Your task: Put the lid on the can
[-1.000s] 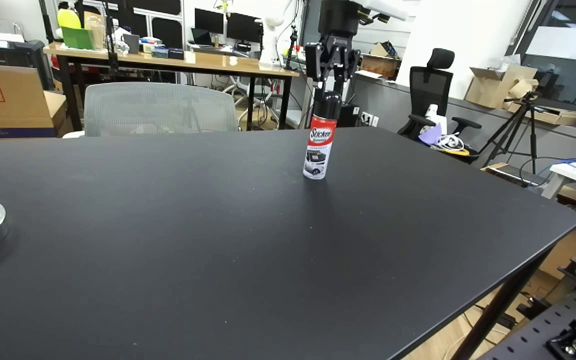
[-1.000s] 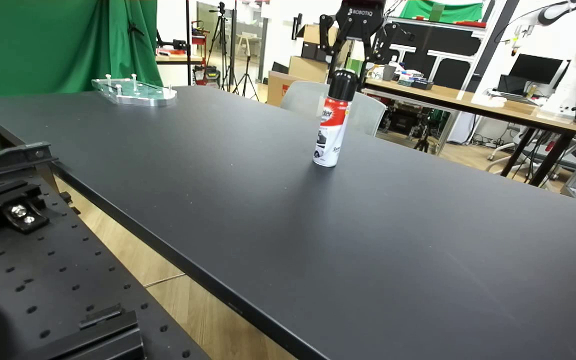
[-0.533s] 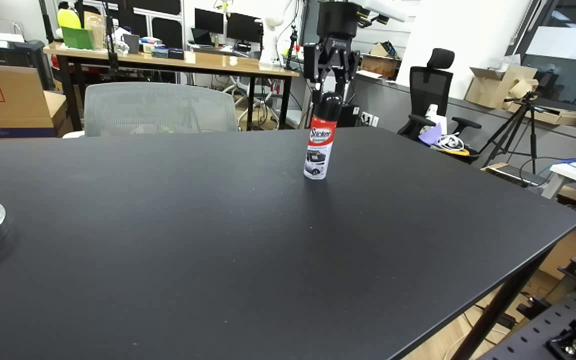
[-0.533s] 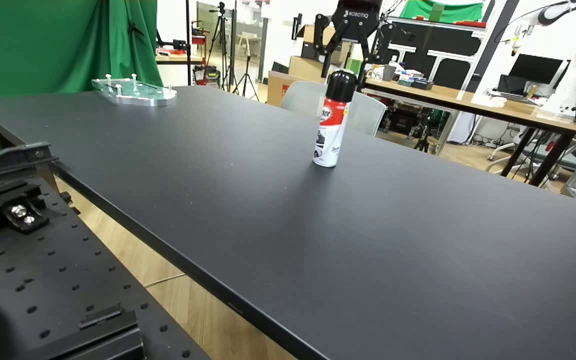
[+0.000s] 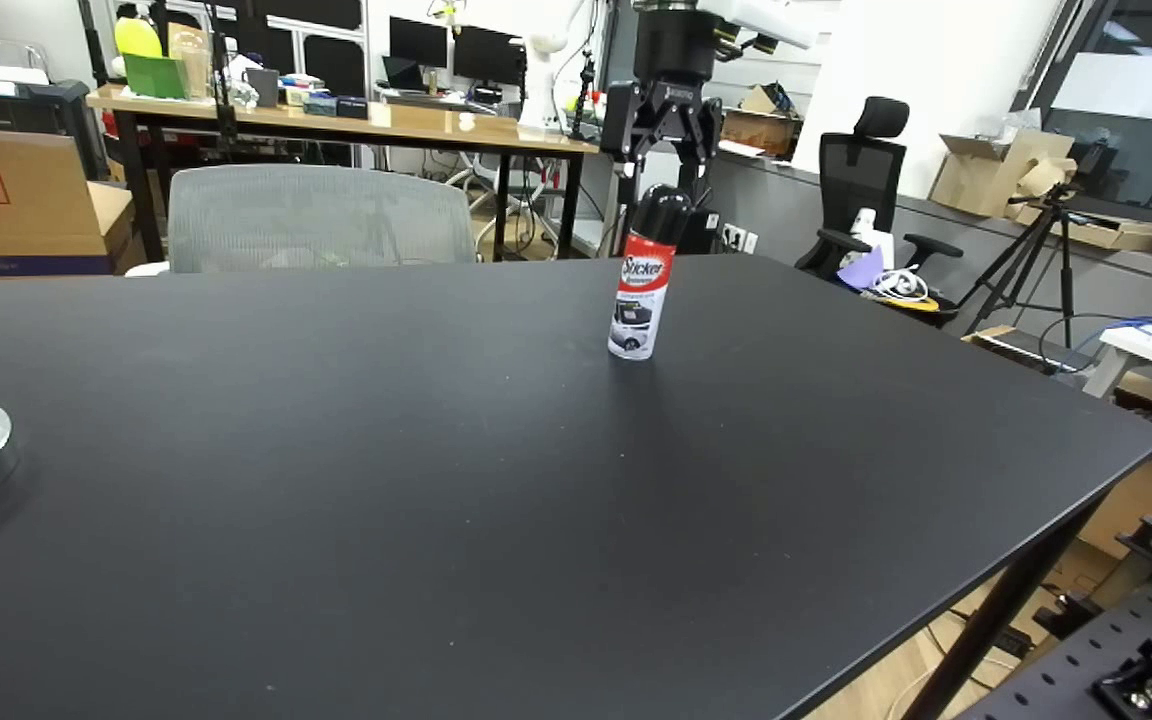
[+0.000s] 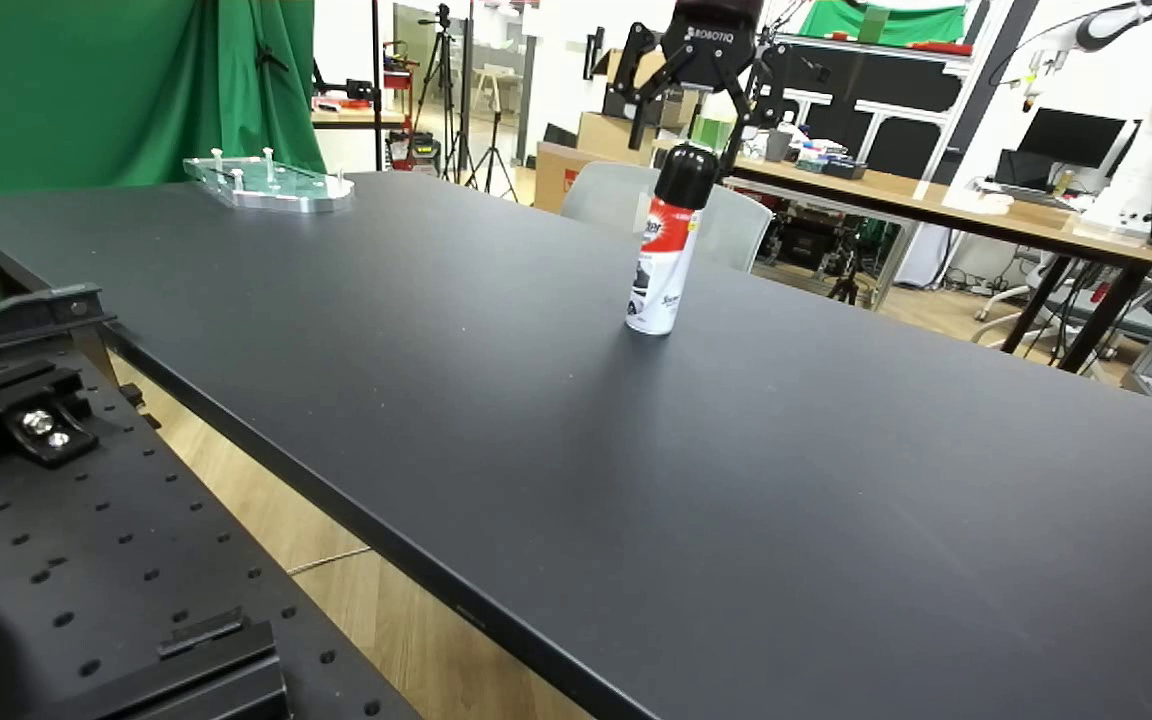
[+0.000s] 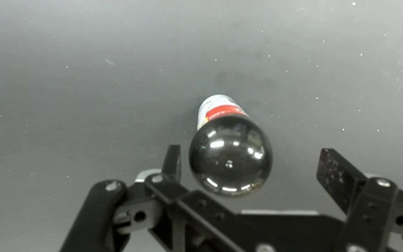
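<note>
Upright on the table is the can [image 5: 641,300], its label red over white, visible in both exterior views. On its top rests the glossy black lid [image 6: 686,178]; whether it is fully seated cannot be told. In the wrist view the rounded lid [image 7: 230,154] hides most of the can [image 7: 219,102]. My gripper [image 7: 251,159] is open around the lid, with a gap on each side. The left finger [image 7: 172,161] is near the lid, the right finger [image 7: 338,178] much farther off. In an exterior view the gripper [image 6: 682,158] hangs over the can's top.
The dark table [image 5: 416,450] carries a clear plate with white posts [image 6: 271,190] at one end. A black perforated platform [image 6: 136,520] runs beside the table's edge. Behind the table stands a grey mesh chair [image 5: 321,220].
The jaws have spread apart and let go of the lid, which stays on top of the can. In an exterior view the lid looks slightly lower. The can stands where it was.
</note>
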